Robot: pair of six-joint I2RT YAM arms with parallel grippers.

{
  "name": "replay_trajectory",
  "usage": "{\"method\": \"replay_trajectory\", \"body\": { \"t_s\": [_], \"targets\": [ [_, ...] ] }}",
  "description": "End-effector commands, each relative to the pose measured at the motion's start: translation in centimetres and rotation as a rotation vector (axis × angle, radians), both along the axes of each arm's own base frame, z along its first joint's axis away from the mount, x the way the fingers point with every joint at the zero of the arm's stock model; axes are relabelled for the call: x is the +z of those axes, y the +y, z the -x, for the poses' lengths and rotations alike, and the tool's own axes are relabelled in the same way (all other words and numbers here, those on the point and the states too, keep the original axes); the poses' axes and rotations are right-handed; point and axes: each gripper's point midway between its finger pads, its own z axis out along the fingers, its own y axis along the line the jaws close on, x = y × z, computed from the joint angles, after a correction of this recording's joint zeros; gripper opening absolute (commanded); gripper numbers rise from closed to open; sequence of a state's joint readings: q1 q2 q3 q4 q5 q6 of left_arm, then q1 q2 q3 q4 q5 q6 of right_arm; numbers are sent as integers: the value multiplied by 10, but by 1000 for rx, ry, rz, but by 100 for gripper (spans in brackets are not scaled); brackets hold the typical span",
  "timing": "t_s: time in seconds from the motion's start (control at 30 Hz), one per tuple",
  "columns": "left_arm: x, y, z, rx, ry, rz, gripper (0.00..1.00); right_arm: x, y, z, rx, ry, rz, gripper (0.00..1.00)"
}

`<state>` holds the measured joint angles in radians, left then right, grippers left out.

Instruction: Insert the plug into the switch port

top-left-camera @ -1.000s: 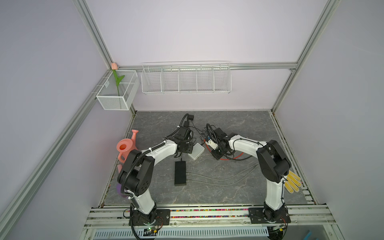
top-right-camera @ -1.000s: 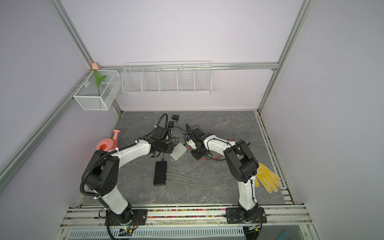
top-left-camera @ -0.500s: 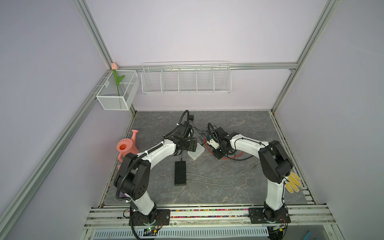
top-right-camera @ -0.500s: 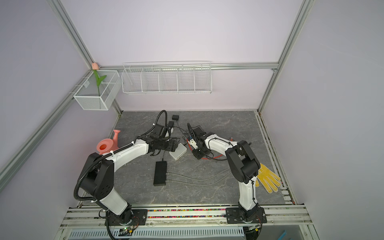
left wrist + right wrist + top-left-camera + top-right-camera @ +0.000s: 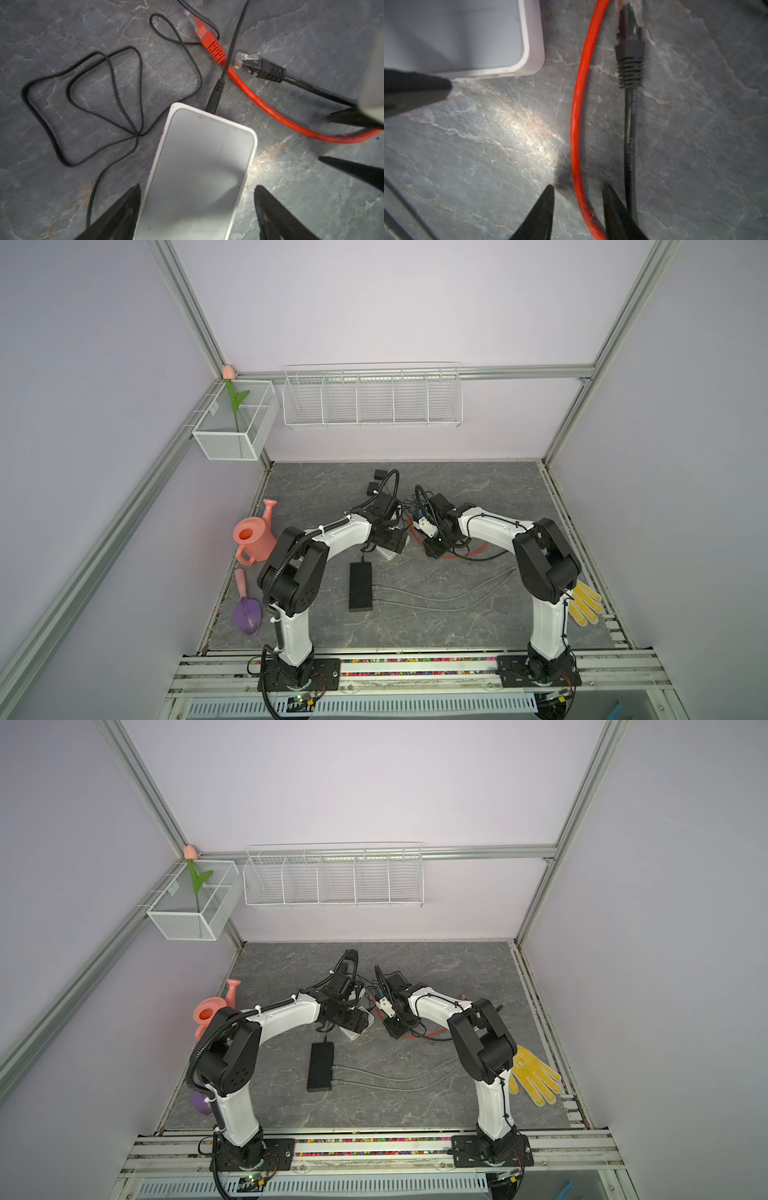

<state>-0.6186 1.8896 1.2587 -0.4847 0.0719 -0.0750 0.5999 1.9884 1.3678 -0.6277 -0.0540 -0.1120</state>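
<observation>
Switch [image 5: 203, 158] inside wide-open left tool [image 5: 197, 187]; red cable [image 5: 574, 124] loose between tips of half-open right tool [image 5: 578, 186].

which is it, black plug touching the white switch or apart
Apart. The left wrist view shows the black plug lying clear of the white switch, red cable running between them.

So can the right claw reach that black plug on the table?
Probably yes. The right claw is open and low, and the black plug lies bare on the table just ahead of it. The red cable runs between its jaws, though, so it would likely need to shift sideways first.
</observation>
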Motion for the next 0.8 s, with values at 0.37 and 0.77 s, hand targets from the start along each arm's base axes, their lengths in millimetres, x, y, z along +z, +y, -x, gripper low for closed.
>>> {"method": "replay_trajectory", "body": {
  "t_s": [0.37,0.77],
  "targets": [
    [-43,13,12,-20,114,-188,77,5,1,-1,-19,19,-39,45],
    [-30,17,14,9,119,-192,22,-6,-6,-10,-48,66,-20,40]
  ]
}}
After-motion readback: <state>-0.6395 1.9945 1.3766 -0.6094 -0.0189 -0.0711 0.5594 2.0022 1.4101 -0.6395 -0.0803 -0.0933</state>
